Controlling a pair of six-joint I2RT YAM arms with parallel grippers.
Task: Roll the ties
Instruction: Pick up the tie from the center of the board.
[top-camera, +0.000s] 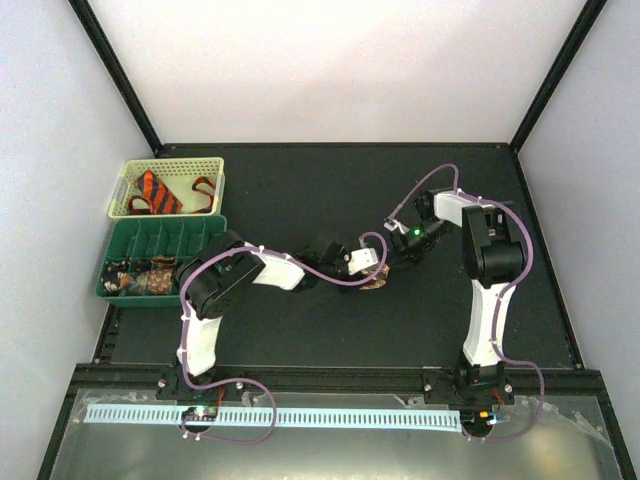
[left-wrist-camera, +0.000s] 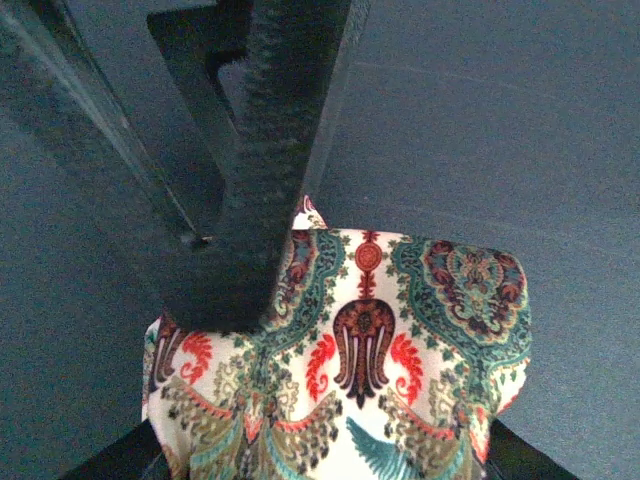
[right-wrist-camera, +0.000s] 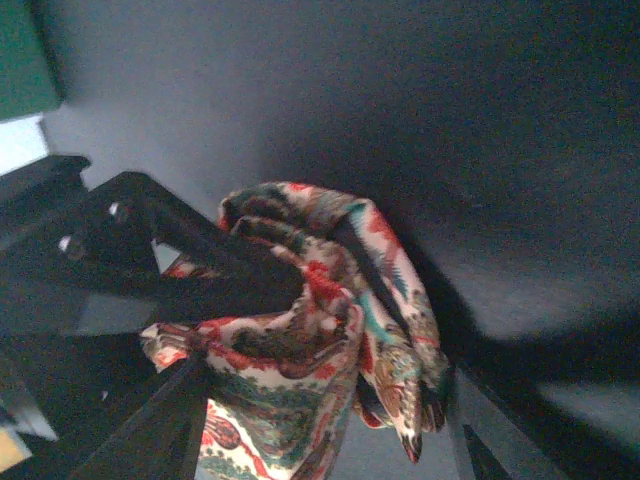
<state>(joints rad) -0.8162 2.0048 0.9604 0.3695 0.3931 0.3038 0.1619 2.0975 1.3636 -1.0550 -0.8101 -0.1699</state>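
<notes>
- The paisley tie (left-wrist-camera: 400, 340), patterned in red, green and brown on cream, sits bunched into a loose roll near the middle of the dark counter (top-camera: 330, 190).
- The left pincer (top-camera: 372, 272) is clamped on this roll. In the left wrist view one black finger (left-wrist-camera: 250, 200) presses down across the fabric's upper left, and the fabric fills the space below it.
- The right pincer (right-wrist-camera: 320, 430) stands apart, one finger on each side of the same roll. From the right wrist view its left finger seems to brush the cloth, though the dim light makes contact hard to judge.
- The two pincers meet at the roll from opposite sides, the left arm reaching in from the left, the right from the upper right.
- An orange tie with black stripes (top-camera: 158, 190) lies in the yellow basket (top-camera: 215, 165) at the counter's far left.
- Just in front of that basket, a green divided tray (top-camera: 165, 232) holds small patterned coils (top-camera: 140, 280) in its near compartments.
</notes>
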